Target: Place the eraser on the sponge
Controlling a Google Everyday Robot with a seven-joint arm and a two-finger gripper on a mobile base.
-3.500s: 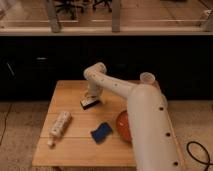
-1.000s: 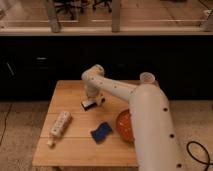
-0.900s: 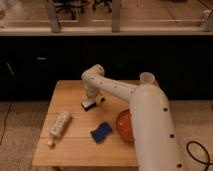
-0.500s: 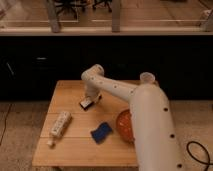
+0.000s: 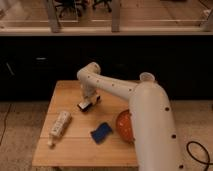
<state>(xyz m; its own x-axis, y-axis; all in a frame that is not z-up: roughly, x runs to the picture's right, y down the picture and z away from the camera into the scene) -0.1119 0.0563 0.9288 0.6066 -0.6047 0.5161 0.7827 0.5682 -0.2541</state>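
My gripper [image 5: 88,101] is sitting low over the middle-back part of the wooden table [image 5: 75,150]. Its fingers are drawn fully together, and the eraser [image 5: 83,105] is lying right at their tips. I am reading that as a pinch on the eraser, and the block is looking slightly lifted off the tabletop. The eraser is showing its pale face toward the white power strip [image 5: 59,125], with its black body tucked under the wrist.

The sponge [image 5: 101,132] is lying flat nearer the front edge, apart from the eraser and just beside the orange bowl [image 5: 124,125]. Nothing is resting on it. So the eraser is not on the sponge now, and I am judging the step in hand to be the lift.

If the pinch is holding, I am expecting the next move to be a further lift off the wood. After that comes a carry toward the front and slightly right, ending above the blue pad. I am planning to stay clear of the bowl's rim and to lower gently, since the wavy pad is small and soft and the block could tip off its edge.
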